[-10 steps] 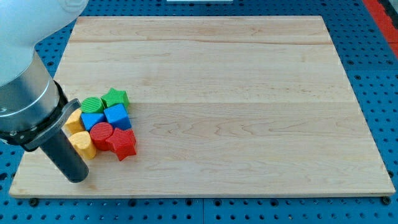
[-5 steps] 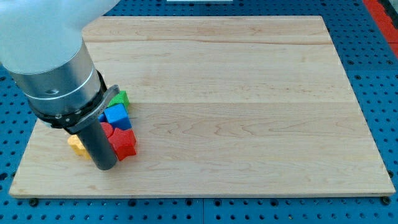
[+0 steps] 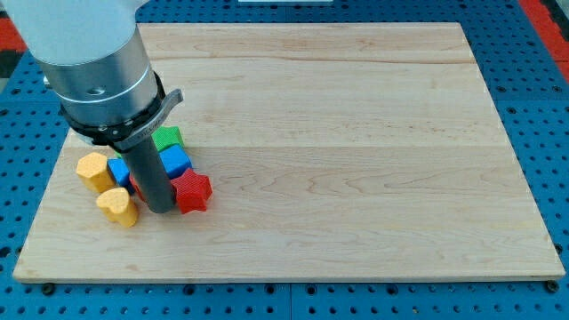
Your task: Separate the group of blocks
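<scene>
A cluster of small blocks lies at the board's lower left. My tip rests inside the cluster, between the yellow heart-shaped block on its left and the red star on its right. A second yellow block lies at the cluster's left. A blue block sits left of the rod, and a blue cube sits right of it. A green block shows just above the blue cube. The rod hides the cluster's middle; a sliver of red shows beside it.
The wooden board lies on a blue pegboard table. The arm's grey and white body fills the view's upper left and hides part of the board there.
My tip has moved from the cluster's lower left into its middle, up and to the right. The red star slid right, and the yellow blocks now lie apart at the left.
</scene>
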Controlling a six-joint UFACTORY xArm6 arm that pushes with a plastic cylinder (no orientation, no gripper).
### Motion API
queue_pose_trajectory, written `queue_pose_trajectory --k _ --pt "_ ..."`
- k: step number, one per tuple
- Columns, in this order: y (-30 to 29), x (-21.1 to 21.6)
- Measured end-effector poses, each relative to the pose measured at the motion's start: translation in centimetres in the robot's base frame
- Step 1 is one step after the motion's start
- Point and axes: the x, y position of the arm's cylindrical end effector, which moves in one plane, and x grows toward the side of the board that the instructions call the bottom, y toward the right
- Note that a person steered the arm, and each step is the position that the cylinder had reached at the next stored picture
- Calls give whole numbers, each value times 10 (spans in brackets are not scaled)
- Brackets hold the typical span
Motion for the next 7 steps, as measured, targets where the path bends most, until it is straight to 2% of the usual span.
queue_pose_trajectory --k 4,5,7 --pt "-3 0" --pt "-6 -8" --pt "-8 -53"
